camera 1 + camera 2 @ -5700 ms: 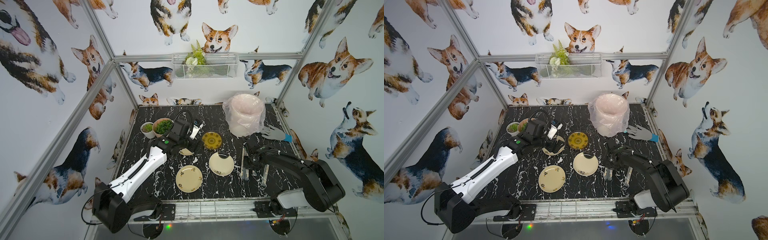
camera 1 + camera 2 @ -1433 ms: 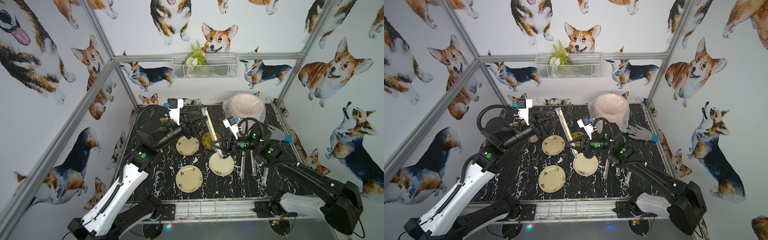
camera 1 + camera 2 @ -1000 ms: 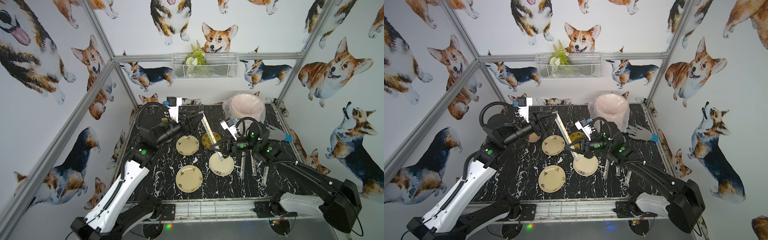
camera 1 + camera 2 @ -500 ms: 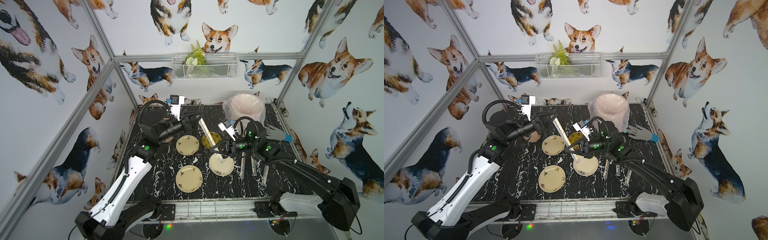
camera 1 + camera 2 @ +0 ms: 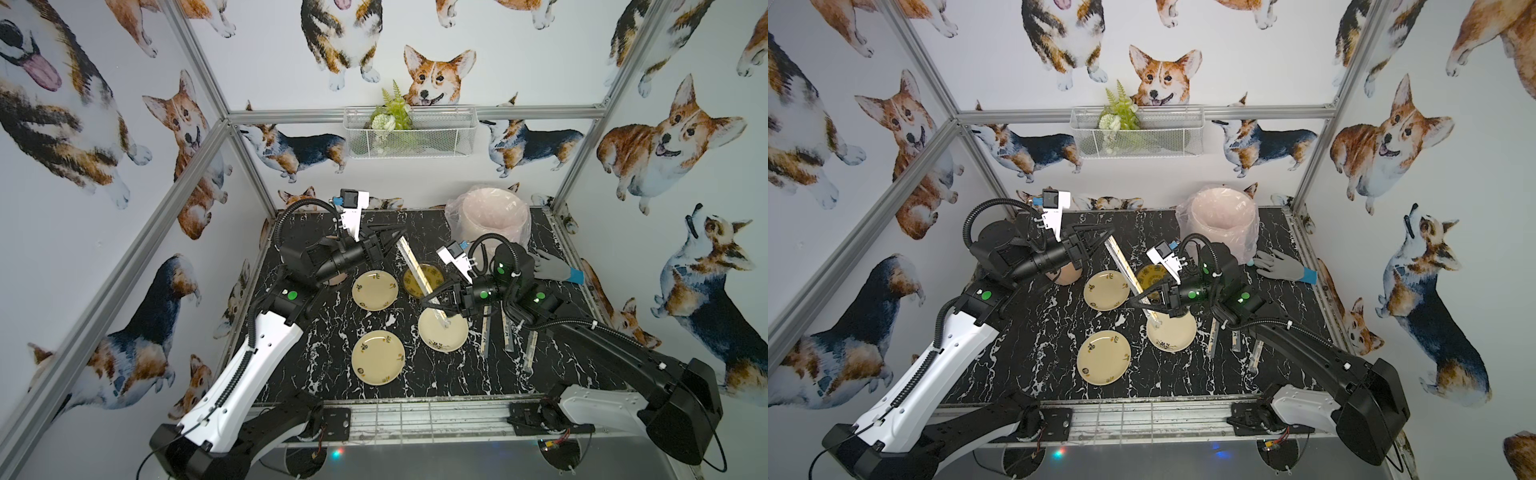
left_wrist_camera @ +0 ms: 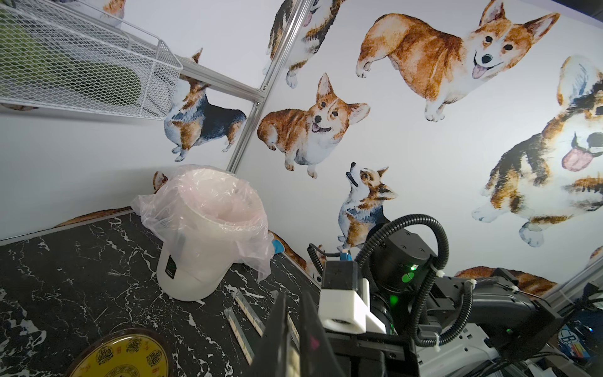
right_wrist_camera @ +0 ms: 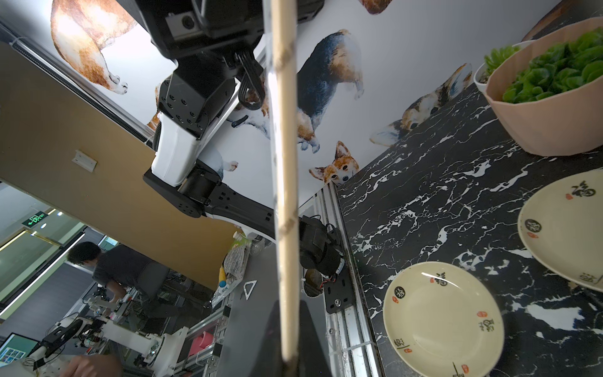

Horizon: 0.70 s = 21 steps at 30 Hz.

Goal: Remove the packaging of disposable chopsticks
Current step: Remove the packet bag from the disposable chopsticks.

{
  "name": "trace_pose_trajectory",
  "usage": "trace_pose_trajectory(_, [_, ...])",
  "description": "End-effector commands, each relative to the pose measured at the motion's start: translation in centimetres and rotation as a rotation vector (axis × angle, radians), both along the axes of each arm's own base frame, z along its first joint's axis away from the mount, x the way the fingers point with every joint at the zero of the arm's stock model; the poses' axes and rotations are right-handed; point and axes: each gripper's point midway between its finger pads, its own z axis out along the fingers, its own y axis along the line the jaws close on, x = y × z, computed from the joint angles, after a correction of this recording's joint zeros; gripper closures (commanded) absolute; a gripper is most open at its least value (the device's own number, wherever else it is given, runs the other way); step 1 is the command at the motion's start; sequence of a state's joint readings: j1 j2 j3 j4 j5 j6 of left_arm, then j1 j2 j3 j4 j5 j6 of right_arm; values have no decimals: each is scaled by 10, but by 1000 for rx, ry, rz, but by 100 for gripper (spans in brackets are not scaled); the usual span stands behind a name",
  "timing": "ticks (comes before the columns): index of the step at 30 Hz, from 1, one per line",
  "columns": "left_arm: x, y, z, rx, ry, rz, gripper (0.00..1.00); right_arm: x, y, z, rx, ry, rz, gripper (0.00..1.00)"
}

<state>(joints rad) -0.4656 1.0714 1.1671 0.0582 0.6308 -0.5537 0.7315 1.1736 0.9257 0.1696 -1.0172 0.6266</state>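
left pincer (image 5: 396, 240) now clenched on packaging (image 5: 414, 266) top, right pincer (image 5: 433, 300) still gripping its lower end

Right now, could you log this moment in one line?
left gripper: shut on wrapped chopsticks | right gripper: shut on same | held over plate

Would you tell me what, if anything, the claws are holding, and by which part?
One sleeved chopstick pair: the left claw pinches its upper end, the right claw grips near its lower end.
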Motion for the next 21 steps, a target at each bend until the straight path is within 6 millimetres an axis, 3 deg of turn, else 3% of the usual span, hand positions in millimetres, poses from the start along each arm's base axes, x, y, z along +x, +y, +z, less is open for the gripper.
trace_pose_trajectory(1, [-6, -2, 9, -15, -25, -36, 100, 0, 0, 6, 12, -28, -1, 100])
trace_pose_trajectory(4, [-8, -3, 9, -15, -24, -44, 100, 1, 0, 6, 8, -30, -11, 100])
trace_pose_trajectory(6, [-8, -3, 8, -16, -18, -45, 89, 1, 0, 6, 4, -32, -16, 100])
trace_pose_trajectory(7, [-7, -3, 8, -15, -18, -45, 88, 1, -1, 6, 5, -33, -15, 100])
trace_pose_trajectory(14, [-8, -3, 9, -16, -23, -50, 90, 3, 0, 6, -3, -36, -23, 100])
trace_pose_trajectory(18, [-9, -4, 10, -18, -22, -61, 100, 5, 0, 5, -8, -38, -34, 100])
trace_pose_trajectory(21, [-8, -5, 9, -24, -10, -63, 100, 10, 0, 4, -23, -37, -62, 100])
